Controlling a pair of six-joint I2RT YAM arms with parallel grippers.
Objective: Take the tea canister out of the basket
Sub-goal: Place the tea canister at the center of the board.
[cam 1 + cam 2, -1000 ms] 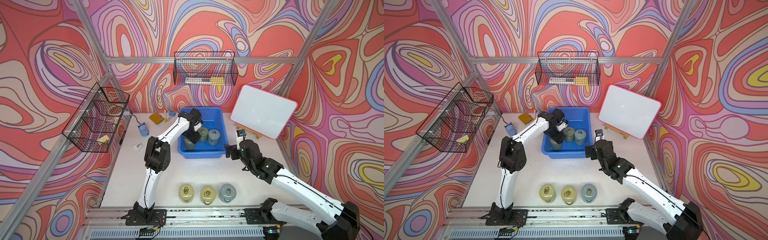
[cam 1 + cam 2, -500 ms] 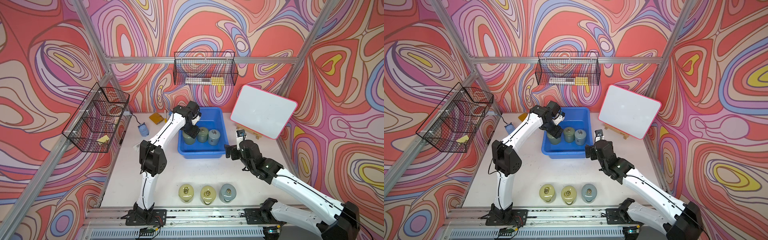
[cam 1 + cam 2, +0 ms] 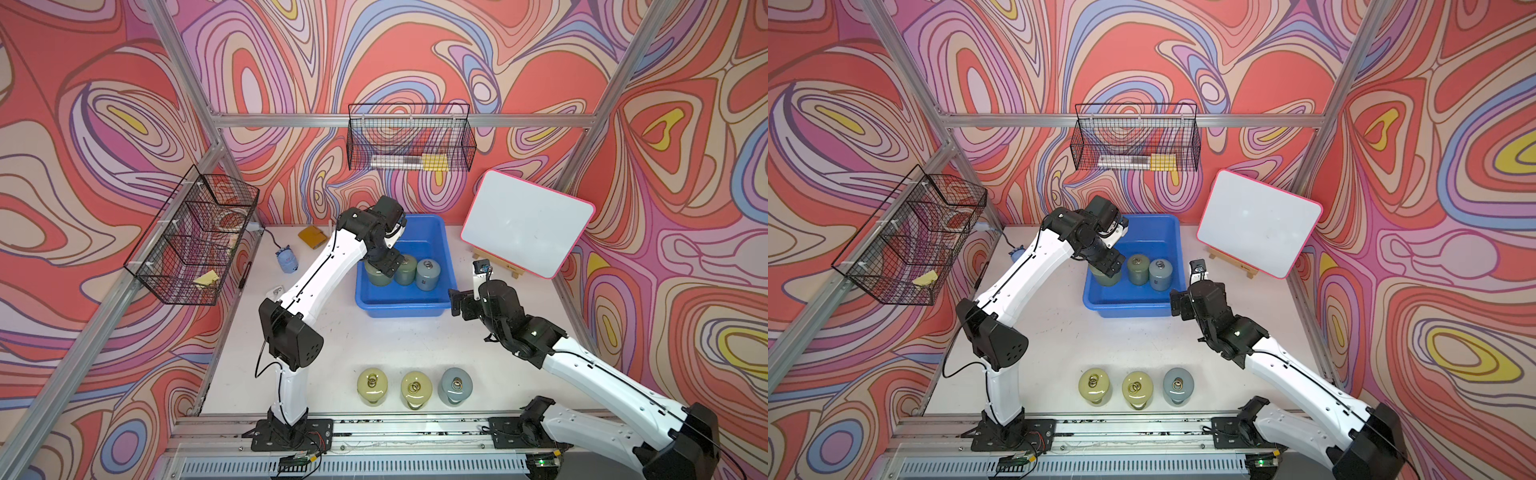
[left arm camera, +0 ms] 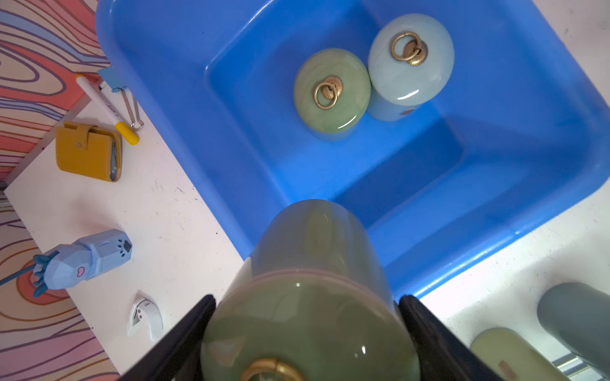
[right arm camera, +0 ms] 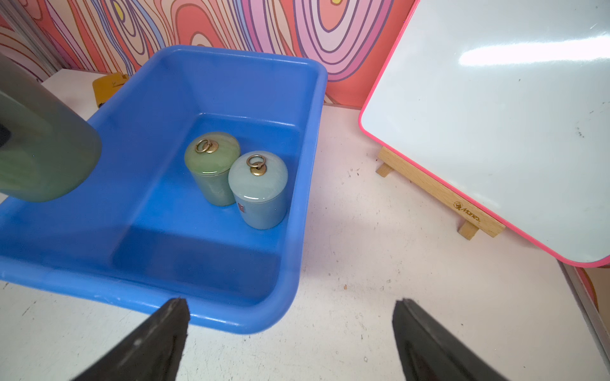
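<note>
My left gripper (image 4: 307,300) is shut on a dark green tea canister (image 4: 317,247), its black fingers on either side of the lid end. The canister (image 3: 378,276) hangs tilted above the left side of the blue basket (image 3: 405,311), clear of the floor. A green canister (image 5: 211,158) and a light blue canister (image 5: 257,184) stand together inside the basket (image 5: 310,132). My right gripper (image 5: 290,301) is open and empty, high over the table just off the basket's front right corner, also seen in a top view as the right gripper (image 3: 1177,305).
Three canisters (image 3: 413,388) stand in a row near the table's front edge. A whiteboard on a wooden easel (image 3: 528,222) leans at the back right. A yellow wallet (image 4: 87,151), marker, clip and blue toy (image 4: 82,260) lie left of the basket. Wire baskets (image 3: 409,139) hang on the walls.
The left arm has risen with the dark green canister, lifting it off the basket floor; its elbow has swung out to the left. The right arm has not moved.
</note>
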